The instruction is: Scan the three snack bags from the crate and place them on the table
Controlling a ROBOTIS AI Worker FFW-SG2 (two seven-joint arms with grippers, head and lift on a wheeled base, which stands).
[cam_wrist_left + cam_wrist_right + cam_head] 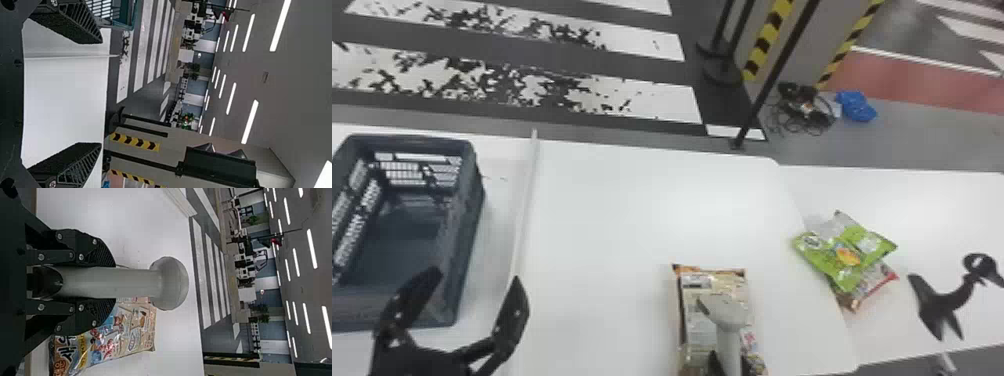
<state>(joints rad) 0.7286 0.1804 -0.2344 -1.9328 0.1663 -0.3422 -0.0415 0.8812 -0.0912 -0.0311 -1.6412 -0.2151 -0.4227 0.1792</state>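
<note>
- While my left gripper (477, 276) waits with nothing between its fingers, they stand wide apart, tips pointing forward, away from me.
- That left hand comes in low from the bottom edge of the head view. One finger shows in front of the crate (467, 225), the other in front of the white strip (527, 200) beside it.
- Its wrist view looks out across the room, so I have that hand aimed forward rather than straight down.
- My right gripper (730, 361) is clamped on the grey handle of the scanner (727, 312), a finger on each side.
- I hold it with the handle running out along my fingers and the rounded head beyond their tips, aimed forward too.
- Behind and partly under the scanner, in the head view, a beige snack bag (712, 280) lies on the white table (612, 225). Whether scanner and bag touch, I cannot tell.
- Well to the right, a green snack bag (847, 255) lies partly over a red-edged snack bag (874, 282) on the adjoining white table (922, 200).
- Farther right of those two stands a black stand (944, 302).
</note>
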